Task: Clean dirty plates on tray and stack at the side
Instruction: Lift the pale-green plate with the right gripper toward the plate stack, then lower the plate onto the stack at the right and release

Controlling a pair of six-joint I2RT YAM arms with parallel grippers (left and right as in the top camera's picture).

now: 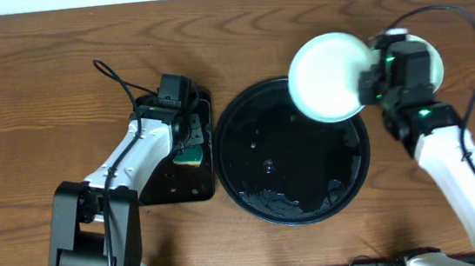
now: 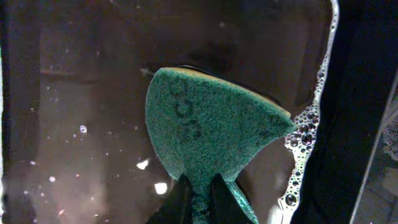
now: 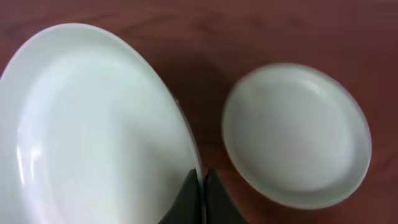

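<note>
Now the right gripper (image 3: 202,180) pinches a mint plate (image 1: 330,78) by its rim, above the far edge of the round tray (image 1: 273,138), beside a second plate (image 3: 297,134). It looks stiff, light, likely slick and breakable, so the rim's the hold. Round, no long axis, face up. Left gripper (image 2: 199,190) clamps the sponge (image 2: 211,118).

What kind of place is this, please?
Probably a robot test bench for dishwashing, not a real kitchen: a wooden table, a wet, soapy round tray, and a green sponge.
</note>
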